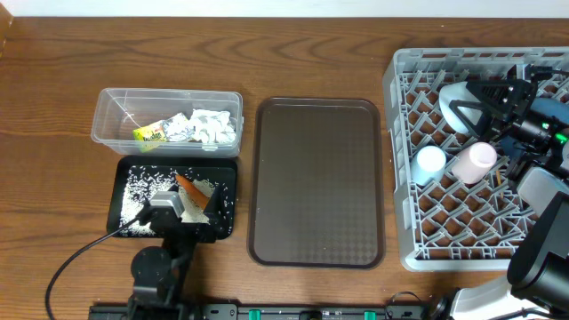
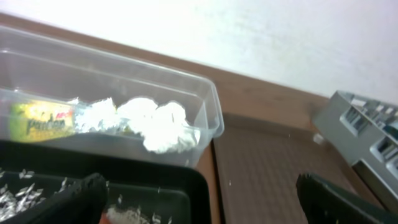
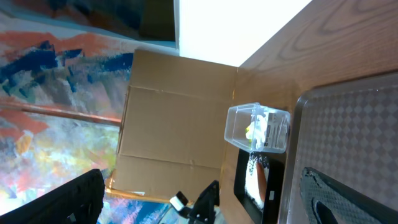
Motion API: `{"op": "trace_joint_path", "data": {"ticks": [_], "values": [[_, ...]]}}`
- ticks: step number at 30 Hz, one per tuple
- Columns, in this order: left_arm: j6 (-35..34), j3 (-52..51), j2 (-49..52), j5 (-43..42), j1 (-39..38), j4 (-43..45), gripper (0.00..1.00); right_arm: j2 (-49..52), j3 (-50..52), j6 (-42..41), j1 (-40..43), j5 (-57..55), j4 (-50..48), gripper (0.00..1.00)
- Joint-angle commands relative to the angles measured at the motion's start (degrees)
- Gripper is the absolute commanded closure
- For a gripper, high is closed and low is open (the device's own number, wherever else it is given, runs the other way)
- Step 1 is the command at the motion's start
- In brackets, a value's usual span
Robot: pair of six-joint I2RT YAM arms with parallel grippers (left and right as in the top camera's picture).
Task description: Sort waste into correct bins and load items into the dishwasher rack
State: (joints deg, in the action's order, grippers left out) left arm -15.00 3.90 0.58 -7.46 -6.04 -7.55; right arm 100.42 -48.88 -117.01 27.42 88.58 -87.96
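The clear tub (image 1: 167, 117) holds the yellow-green wrapper (image 1: 149, 134) and crumpled white paper (image 1: 212, 126). The black tray (image 1: 124, 173) below it holds rice grains (image 1: 140, 188) and the orange carrot (image 1: 188, 186). My left gripper (image 1: 189, 210) is open and empty over this tray; its wrist view shows the tub (image 2: 208, 106), wrapper (image 2: 43, 121), paper (image 2: 163, 126) and tray (image 2: 161, 180). The grey rack (image 1: 402, 178) holds a white bowl (image 1: 455, 100), light blue cup (image 1: 430, 161) and pink cup (image 1: 476, 161). My right gripper (image 1: 487, 98) is open and empty above the rack. The blue plate shows partly in the rack under my right gripper; the chopsticks are out of sight.
A large brown serving tray (image 1: 318, 182) lies between the bins and the rack, and also shows in the left wrist view (image 2: 267, 168) and right wrist view (image 3: 348, 124). A cable (image 1: 76, 258) runs from the left arm across the table front.
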Motion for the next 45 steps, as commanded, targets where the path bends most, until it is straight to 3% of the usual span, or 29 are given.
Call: {"op": "trace_joint_path", "data": {"ticks": [1, 7, 15, 21, 32, 45], "values": [[-0.07, -3.8, -0.48, -0.83, 0.17, 4.5, 0.0, -1.31, 0.31, -0.37, -0.44, 0.63, -2.29, 0.01], [2.78, -3.67, -0.48, -0.61, 0.2, 4.31, 0.0, -1.31, 0.31, -0.37, -0.44, 0.63, -2.29, 0.01], [20.44, -3.67, -0.48, -0.5, 0.2, 4.24, 0.0, -1.31, 0.31, -0.37, -0.44, 0.63, -2.29, 0.01], [26.51, -3.67, -0.48, 1.27, 0.2, 4.02, 0.0, -1.31, 0.31, -0.37, -0.44, 0.63, -2.29, 0.01], [25.33, -3.67, -0.48, 2.47, 4.79, 3.89, 0.0, -1.31, 0.31, -0.37, -0.44, 0.63, -2.29, 0.01], [25.24, -3.67, -0.48, 2.56, 4.9, 3.96, 0.0, -1.31, 0.31, -0.37, -0.44, 0.63, -2.29, 0.01]]}}
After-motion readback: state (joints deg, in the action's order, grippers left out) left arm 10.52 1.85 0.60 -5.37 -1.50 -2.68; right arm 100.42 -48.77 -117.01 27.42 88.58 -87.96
